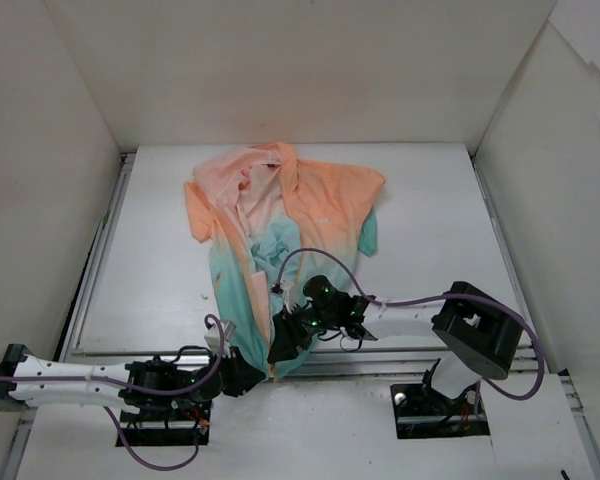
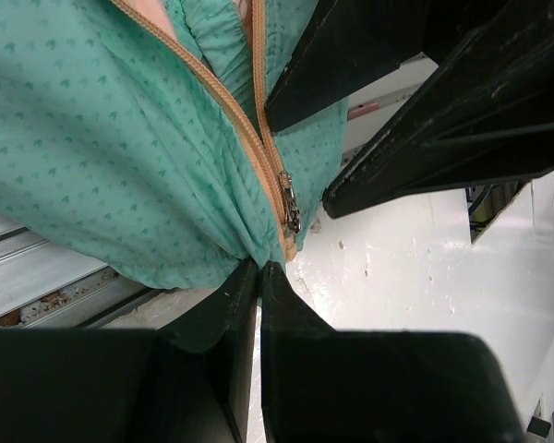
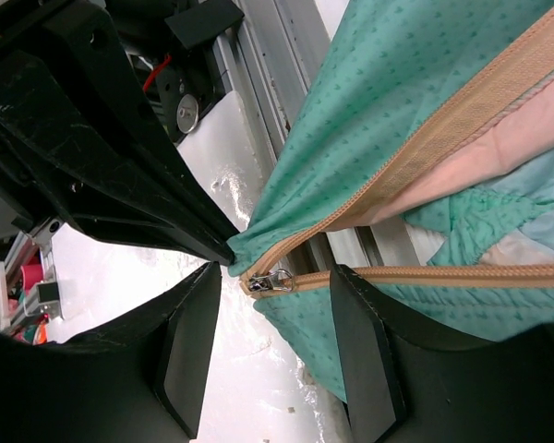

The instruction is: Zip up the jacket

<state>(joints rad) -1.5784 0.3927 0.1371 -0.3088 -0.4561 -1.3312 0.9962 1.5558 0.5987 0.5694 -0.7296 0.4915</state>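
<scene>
The jacket point(image 1: 280, 215) lies open on the table, peach-orange at the far end and mint-teal at the near hem. My left gripper point(image 1: 258, 373) is shut on the hem's bottom corner, beside the zipper's foot point(image 2: 287, 242). The silver zipper slider point(image 2: 289, 205) sits at the bottom of the orange-trimmed zipper edges point(image 2: 245, 129), which spread apart above it. My right gripper point(image 1: 285, 345) is open just above the hem. In the right wrist view its fingers point(image 3: 362, 346) straddle the slider point(image 3: 272, 280) without touching it.
Aluminium rails point(image 1: 400, 355) run along the table's near edge under the hem. White walls point(image 1: 40, 180) enclose the table on three sides. The right arm's cable point(image 1: 310, 255) loops over the jacket's lower part.
</scene>
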